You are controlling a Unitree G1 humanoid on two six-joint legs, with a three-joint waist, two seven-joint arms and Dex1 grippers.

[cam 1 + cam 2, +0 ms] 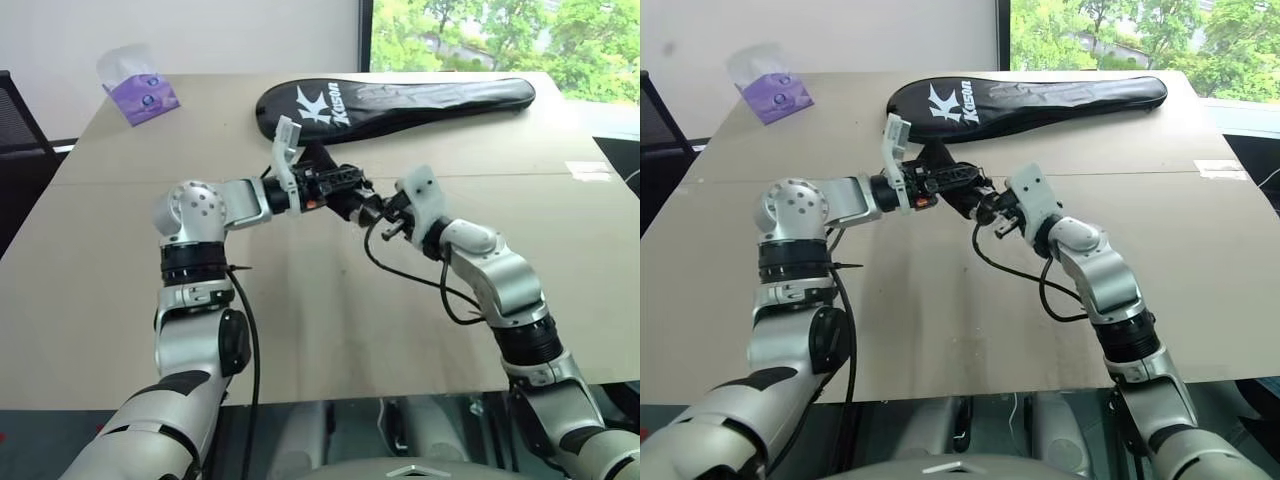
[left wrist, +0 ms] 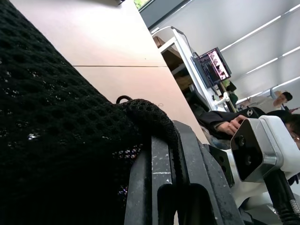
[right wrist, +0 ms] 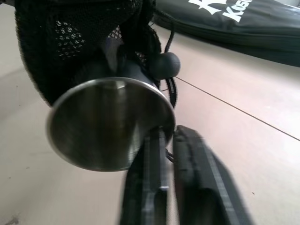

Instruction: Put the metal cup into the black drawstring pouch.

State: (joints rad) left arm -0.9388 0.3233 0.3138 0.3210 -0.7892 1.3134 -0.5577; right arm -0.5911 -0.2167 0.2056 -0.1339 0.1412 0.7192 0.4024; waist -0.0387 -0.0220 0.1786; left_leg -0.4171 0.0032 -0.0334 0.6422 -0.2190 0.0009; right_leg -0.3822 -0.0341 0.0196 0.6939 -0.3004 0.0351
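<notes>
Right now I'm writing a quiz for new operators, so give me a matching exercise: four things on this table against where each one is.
Things:
1. metal cup
2. black drawstring pouch
3. racket cover
4. tissue pack

Places:
A. at the far left corner of the table
B. gripped by the left claw
C. sticking out of the pouch's mouth
D. lying flat along the table's far side

Pairs: 1-C, 2-B, 3-D, 4-A
</notes>
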